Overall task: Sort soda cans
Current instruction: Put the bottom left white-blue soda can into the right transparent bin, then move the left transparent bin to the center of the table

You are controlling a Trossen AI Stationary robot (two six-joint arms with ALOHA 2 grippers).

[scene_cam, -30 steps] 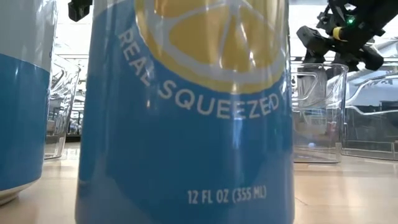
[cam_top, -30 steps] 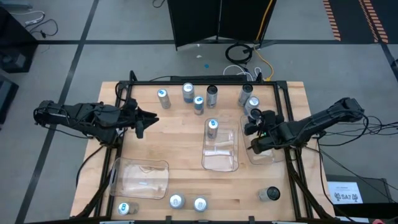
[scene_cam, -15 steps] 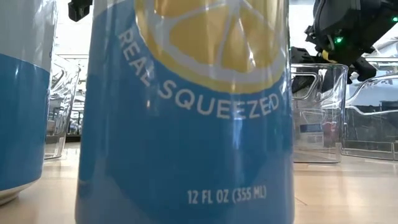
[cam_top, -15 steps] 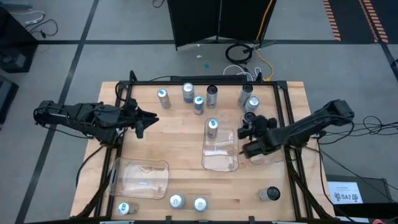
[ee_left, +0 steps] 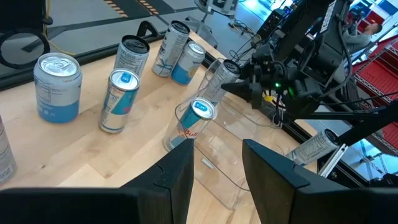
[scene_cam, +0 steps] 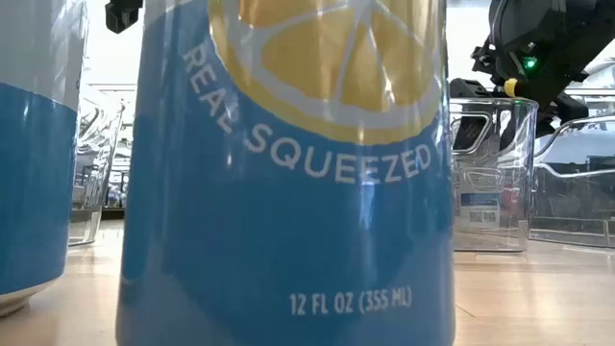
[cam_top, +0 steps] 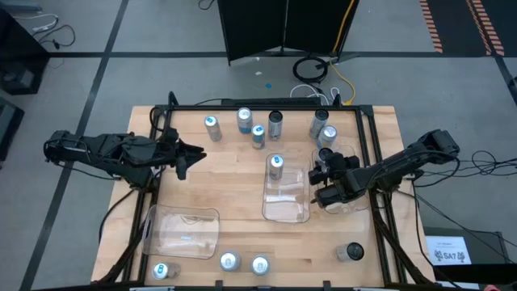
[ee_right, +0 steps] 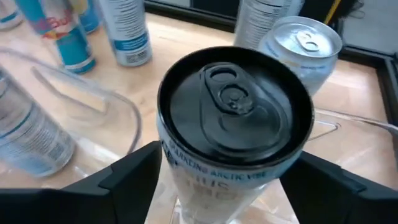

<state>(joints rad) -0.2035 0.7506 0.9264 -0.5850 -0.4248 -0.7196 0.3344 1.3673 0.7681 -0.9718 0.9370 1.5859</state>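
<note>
Now the right pincer grips a black-topped soda can upright over the clear tray at the tabletop's right edge. Across the tabletop, the left pincer hovers with fingers spread and empty.

A grey concrete floor surrounded the wooden table, crossed by dark tape lines running diagonally at the upper left of the high view. At the top centre stood a black folding panel, with coiled black, white and yellow cables on the floor just below it. Orange-and-black hazard striping marked the floor at the upper right. A white label sheet lay at the lower right. In the left wrist view, red wire shelving showed at the right edge.
</note>
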